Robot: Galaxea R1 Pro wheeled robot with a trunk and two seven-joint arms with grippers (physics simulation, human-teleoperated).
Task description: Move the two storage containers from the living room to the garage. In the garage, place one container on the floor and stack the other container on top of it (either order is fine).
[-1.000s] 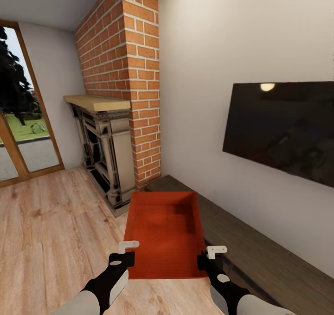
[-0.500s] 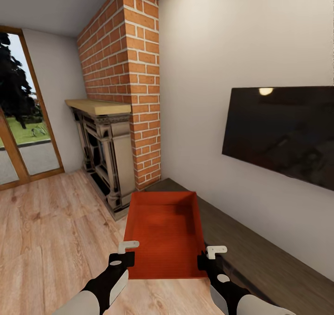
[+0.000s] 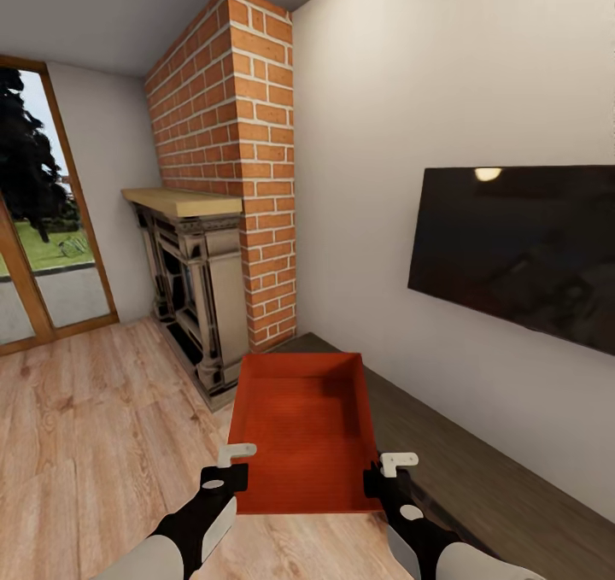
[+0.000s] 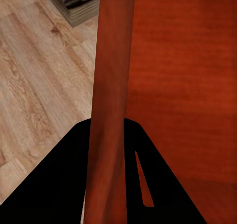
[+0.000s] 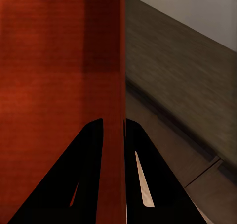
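While carried above the wood floor [image 3: 77,426], storage container [image 3: 306,426], left claw [image 3: 224,469] clamping one wall, right claw [image 3: 386,474] clamping the opposite wall, no legible writing.

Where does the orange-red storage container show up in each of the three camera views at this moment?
Head view: storage container low in the centre, held between both tools.
Left wrist view: its side wall runs up the middle, clamped by the left tool.
Right wrist view: its wall sits inside the right tool.
Shared landmark: the container's orange-red inner floor.

Brick chimney [image 3: 248,161], fireplace [image 3: 192,294], wall TV [image 3: 521,251], low bench [image 3: 478,469].
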